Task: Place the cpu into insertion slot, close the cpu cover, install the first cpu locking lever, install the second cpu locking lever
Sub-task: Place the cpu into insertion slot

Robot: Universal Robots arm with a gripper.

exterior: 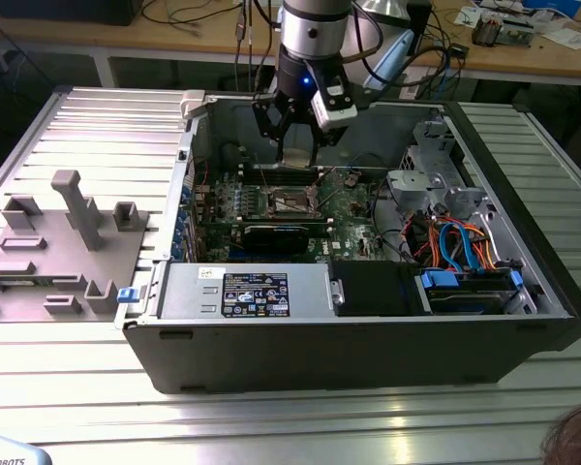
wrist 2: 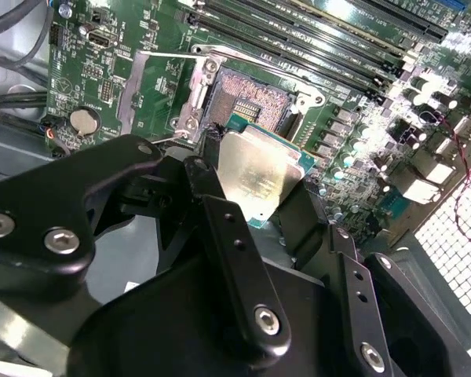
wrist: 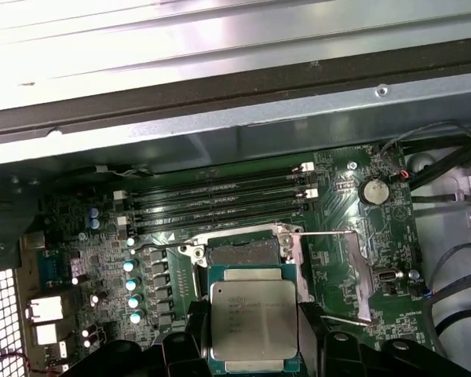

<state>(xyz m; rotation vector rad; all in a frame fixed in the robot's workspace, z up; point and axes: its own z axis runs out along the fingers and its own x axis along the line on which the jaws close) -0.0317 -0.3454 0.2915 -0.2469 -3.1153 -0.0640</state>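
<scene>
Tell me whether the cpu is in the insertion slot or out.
Out. The gripper holds the cpu by its edges, clear of the insertion slot, whose contacts lie bare.

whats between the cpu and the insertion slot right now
Nothing: in the second wrist view the cpu, gripped by the fingers, hangs clear of the open insertion slot.

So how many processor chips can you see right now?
1: the cpu, gripped in the pincer, close to the bare insertion slot. I can't rule out others hidden from view.
</scene>
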